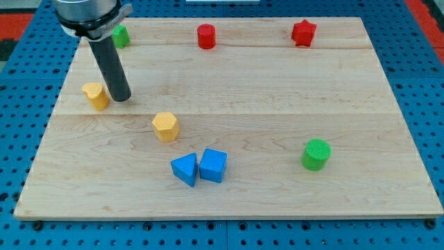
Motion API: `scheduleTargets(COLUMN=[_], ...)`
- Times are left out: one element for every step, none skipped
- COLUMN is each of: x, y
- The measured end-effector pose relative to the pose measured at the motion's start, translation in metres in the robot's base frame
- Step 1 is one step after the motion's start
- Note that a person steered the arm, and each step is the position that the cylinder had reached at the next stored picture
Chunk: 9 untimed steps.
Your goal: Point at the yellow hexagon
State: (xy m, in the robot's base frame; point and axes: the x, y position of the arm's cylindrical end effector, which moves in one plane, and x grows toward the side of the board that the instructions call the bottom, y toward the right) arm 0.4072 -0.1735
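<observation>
- Wooden desk (277,83) carries every block; most lie spread apart, so a sliding rod can reach each of those by itself.
- My tip (121,98) rests at the view's left, just beside a yellow block (96,95), perhaps touching it; that block's shape is not clear, and I judge it is not the target.
- The end effector is a plain rod; it has nothing to open or close and holds nothing.
- The yellow hexagon (166,126) sits apart from the tip, toward the view's bottom right, near mid-desk; pointing there looks not yet done.
- Two blue blocks (200,167) touch below the hexagon; a slide from the upper left would likely avoid them.
- Others lie well clear: green cylinder (316,153); red cylinder (206,35); red star (303,32); green block (121,35), partly hidden behind the rod.
</observation>
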Motion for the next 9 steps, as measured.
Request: scheduleTargets(x=[0.0,0.0,0.0,0.0,0.001,0.001,0.026,0.067,0.1], y=[0.003,0.005,0.006,0.011,0.014,0.014,0.022,0.031,0.02])
